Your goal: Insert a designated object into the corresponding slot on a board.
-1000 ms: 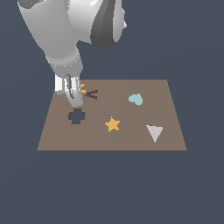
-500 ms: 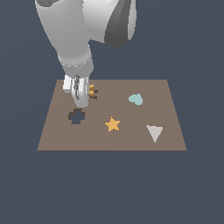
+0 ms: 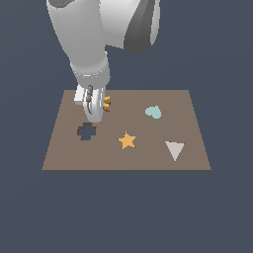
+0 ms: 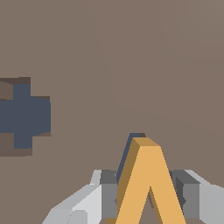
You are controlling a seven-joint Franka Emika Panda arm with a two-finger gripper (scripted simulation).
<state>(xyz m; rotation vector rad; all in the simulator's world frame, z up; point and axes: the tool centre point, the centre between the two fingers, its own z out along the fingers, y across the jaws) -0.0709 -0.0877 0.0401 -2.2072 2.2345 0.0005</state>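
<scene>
The designated object (image 4: 148, 183), a thin orange A-shaped piece, sits between my gripper's (image 4: 146, 194) two grey fingers (image 4: 105, 194), which press on its legs. Just past the piece's tip a dark sliver of the slot (image 4: 132, 142) shows; the rest is hidden under the piece. In the exterior view my gripper (image 3: 98, 109) is low over the back left of the brown board (image 3: 59, 158), and only a bit of the orange piece (image 3: 106, 103) peeks out beside it.
A cross-shaped dark-blue hole (image 3: 87, 132) lies just in front of the gripper and also shows in the wrist view as the cross hole (image 4: 24, 116). An orange star (image 3: 127, 141), a teal heart (image 3: 153, 112) and a pale triangle (image 3: 174, 149) lie on the board.
The gripper has shifted toward the exterior view's right with the orange piece. The dark slot that showed beside it earlier is now covered by the piece and fingers.
</scene>
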